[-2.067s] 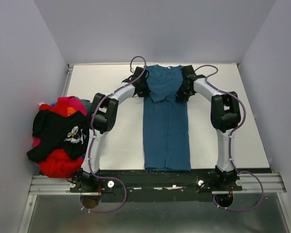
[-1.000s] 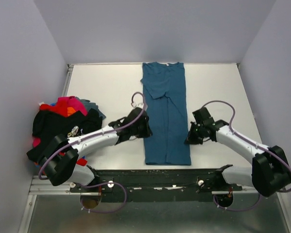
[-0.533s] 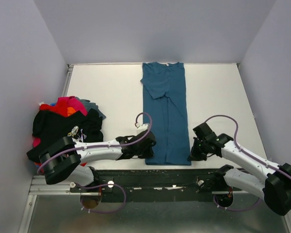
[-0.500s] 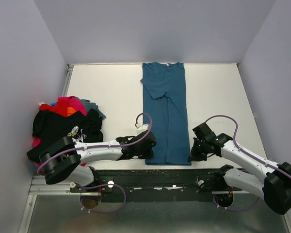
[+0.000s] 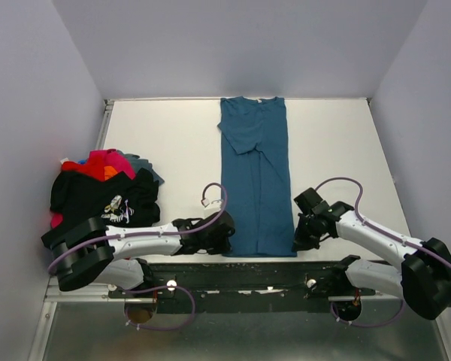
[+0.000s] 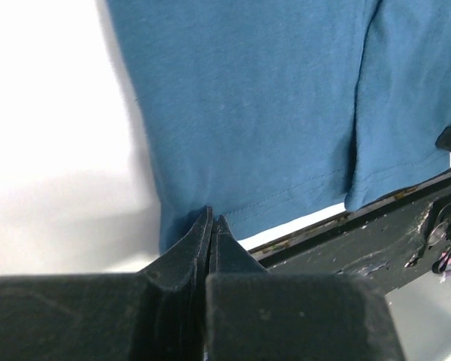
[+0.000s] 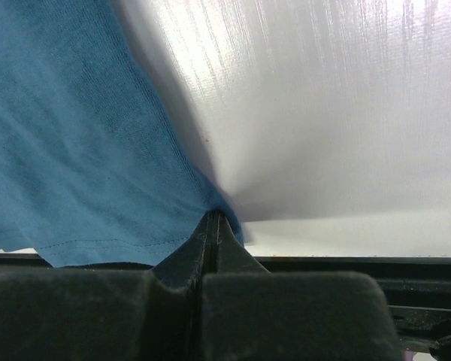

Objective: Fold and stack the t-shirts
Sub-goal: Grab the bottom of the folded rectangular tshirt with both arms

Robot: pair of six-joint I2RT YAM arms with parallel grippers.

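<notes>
The teal-blue t-shirt lies flat as a long narrow strip down the middle of the white table, collar far, hem at the near edge. My left gripper is shut on its near left hem corner. In the left wrist view the closed tips pinch the blue cloth. My right gripper is shut on the near right hem corner. In the right wrist view the cloth runs into the closed tips. A pile at the left edge holds the black printed t-shirt with red, magenta and orange ones.
A black rail runs along the table's near edge, just below the hem; it shows in the left wrist view too. Grey walls enclose the table on the left, far and right sides.
Both grippers moved from the shirt's far collar end down its sides to the near hem corners and closed there. The shirt has stayed flat.
</notes>
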